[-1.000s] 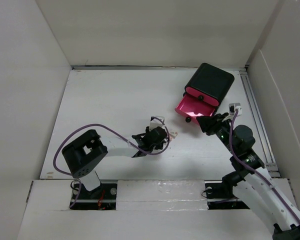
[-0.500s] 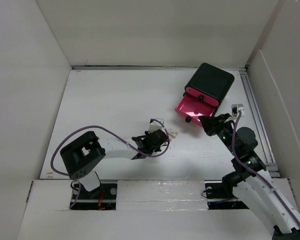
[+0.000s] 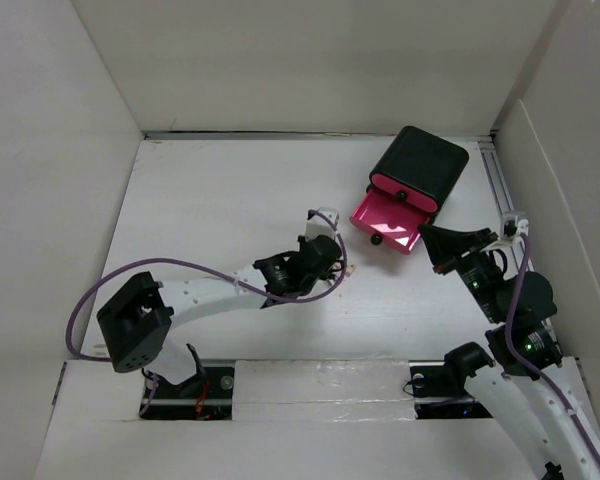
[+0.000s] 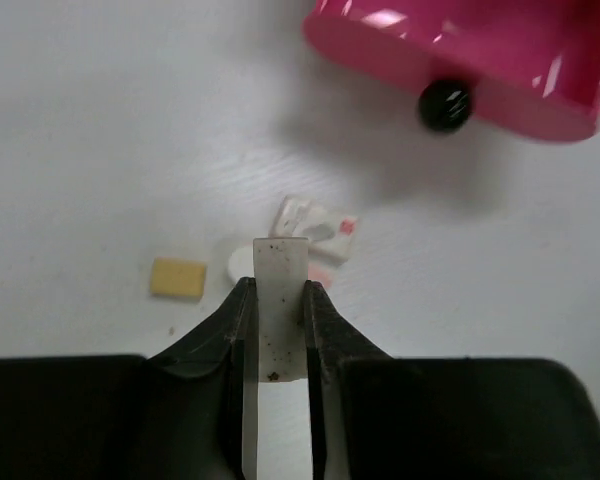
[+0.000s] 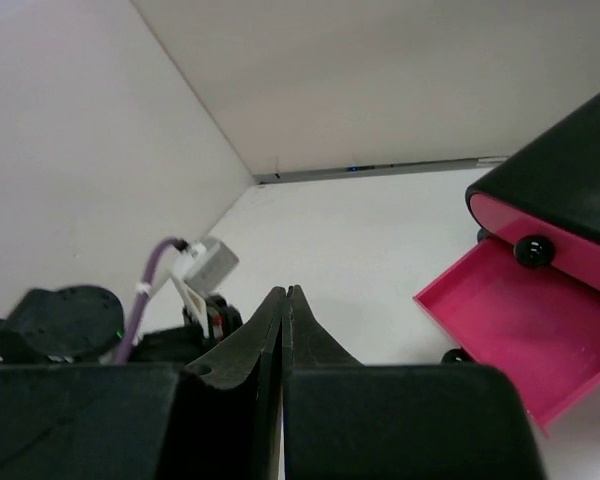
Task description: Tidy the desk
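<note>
Left gripper (image 4: 278, 292), pinching a white strip (image 4: 280, 265), has neared the open pink drawer (image 4: 480, 50) at upper right, likely to stow it; right gripper (image 5: 285, 297), closed and empty, has retreated.

You'll see a black box (image 3: 425, 165) at the far right, one pink drawer (image 3: 388, 219) pulled open, a black knob (image 4: 445, 104) on its front; nearer, a crumpled white wrapper (image 4: 315, 227) with red marks; left of it a small yellow block (image 4: 177, 278); a speckled white strip (image 4: 280, 305) points at the wrapper.
</note>
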`<state>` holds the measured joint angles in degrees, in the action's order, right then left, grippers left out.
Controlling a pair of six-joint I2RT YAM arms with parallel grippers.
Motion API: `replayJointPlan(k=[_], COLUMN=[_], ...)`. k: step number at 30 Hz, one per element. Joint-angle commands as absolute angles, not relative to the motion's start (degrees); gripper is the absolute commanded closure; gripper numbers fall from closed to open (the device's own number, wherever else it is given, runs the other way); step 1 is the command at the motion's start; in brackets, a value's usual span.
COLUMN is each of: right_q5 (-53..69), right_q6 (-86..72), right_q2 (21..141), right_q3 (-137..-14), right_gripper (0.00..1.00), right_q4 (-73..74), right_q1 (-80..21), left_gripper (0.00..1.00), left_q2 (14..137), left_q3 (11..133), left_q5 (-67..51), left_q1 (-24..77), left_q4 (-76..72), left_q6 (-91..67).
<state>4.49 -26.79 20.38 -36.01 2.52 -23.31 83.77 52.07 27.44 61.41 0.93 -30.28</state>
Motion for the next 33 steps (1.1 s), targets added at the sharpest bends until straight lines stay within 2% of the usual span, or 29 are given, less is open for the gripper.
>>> replayJointPlan(k=[1, 2, 6, 10, 14, 17, 20, 24, 27, 31, 33], right_q5=[3.8, 3.3, 1.8, 0.4, -1.4, -2.0, -1.6, -1.4, -1.2, -0.8, -0.8], right_q6=[-25.9, -25.7, -25.1, -24.3, -23.9, -23.8, -23.9, -23.6, -23.5, -23.6, -23.5], right_q2=[21.5, 21.4, 20.3, 19.1, 18.5, 17.8, 17.4, 17.7, 17.8, 18.5, 19.0], right_q3=[-37.3, -37.1, -37.4, -37.5, -37.3, -37.3, -37.0, -37.3, -37.1, -36.6, -36.7], right_gripper=[0.99, 0.99, 0.98, 0.98, 0.98, 0.98, 0.98, 0.98, 0.98, 0.98, 0.98], right_q4=[4.2, 4.7, 7.1, 9.2, 10.8, 12.0, 11.5, 11.9, 12.0, 10.7, 11.1], right_q1=[-23.7, -23.7, -23.7, -23.7, -23.7, -23.7, -23.7, -23.7, -23.7, -23.7, -23.7], left_gripper=[1.00, 1.00, 1.00, 1.00, 1.00, 0.96, 0.86, 0.59, 0.52, 0.52, 0.55], left_q2=[85.9, 90.1, 97.0, 105.2, 113.7, 117.1, 119.2, 118.7, 115.6, 106.6, 102.9], left_q3=[59.3, 65.3, 76.2, 85.6, 93.5, 97.7, 99.3, 98.4, 94.3, 85.2, 80.4], left_q5=[27.2, 25.8, 25.1, 19.9, 19.3, 19.4, 19.3, 18.5, 19.1, 23.4, 25.0], left_q1=[61.6, 61.6, 61.1, 59.0, 58.3, 57.7, 57.7, 57.7, 57.7, 57.7, 57.7], left_q4=[-6.2, -9.6, -11.8, -12.9, -11.4, -10.7, -11.7, -12.7, -14.2, -18.3, -19.7], left_q6=[-24.4, -21.5, -18.8, -18.1, -17.8, -17.1, -17.0, -17.5, -17.6, -17.9, -18.7])
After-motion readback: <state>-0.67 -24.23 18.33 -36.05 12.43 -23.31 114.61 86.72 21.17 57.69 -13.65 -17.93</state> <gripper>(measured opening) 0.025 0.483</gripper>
